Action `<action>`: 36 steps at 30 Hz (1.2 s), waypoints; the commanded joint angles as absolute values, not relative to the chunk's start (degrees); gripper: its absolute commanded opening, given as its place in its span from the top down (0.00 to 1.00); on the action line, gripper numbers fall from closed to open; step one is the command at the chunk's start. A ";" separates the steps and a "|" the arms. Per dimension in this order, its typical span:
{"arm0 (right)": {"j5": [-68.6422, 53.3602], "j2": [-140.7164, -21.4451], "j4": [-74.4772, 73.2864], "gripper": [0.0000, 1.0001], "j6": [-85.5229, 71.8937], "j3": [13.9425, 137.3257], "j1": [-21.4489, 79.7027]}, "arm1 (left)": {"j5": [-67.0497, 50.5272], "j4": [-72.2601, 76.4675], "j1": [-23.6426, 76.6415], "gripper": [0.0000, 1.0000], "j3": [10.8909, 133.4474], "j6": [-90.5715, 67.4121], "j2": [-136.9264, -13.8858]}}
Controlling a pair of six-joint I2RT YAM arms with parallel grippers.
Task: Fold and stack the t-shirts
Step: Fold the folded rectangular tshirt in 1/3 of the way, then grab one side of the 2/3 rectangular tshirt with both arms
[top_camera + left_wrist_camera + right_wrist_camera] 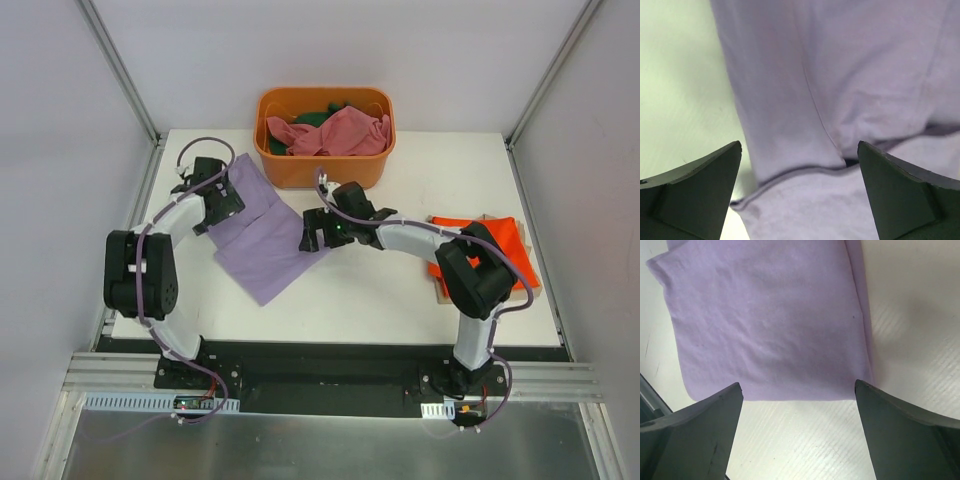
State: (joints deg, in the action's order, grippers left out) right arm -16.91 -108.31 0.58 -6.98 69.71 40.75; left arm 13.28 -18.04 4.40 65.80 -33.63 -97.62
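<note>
A lavender-purple t-shirt (262,235) lies partly folded on the table's left half. My left gripper (222,205) is open just above its left part; the left wrist view shows a folded flap and a hem (805,170) between the open jaws. My right gripper (318,232) is open and empty at the shirt's right edge; the right wrist view shows the shirt (770,325) ahead and bare table between the jaws. A folded orange-red t-shirt (500,240) lies at the right. A dusty pink shirt (335,133) and a dark green one (315,117) sit in the tub.
The rigid orange plastic tub (325,165) stands at the back centre, close behind my right gripper. A tan board (441,290) lies under the orange-red shirt. White walls and metal frame posts (118,65) enclose the table.
</note>
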 commanded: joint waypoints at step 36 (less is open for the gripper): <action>-10.55 -101.77 3.96 0.13 -19.51 60.37 39.38 | 3.60 -18.98 31.64 0.82 22.67 -55.37 -58.97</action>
State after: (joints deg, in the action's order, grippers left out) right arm -11.94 -99.33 5.98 -18.72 56.23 38.79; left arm 0.56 -18.15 31.46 22.63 -54.74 -57.36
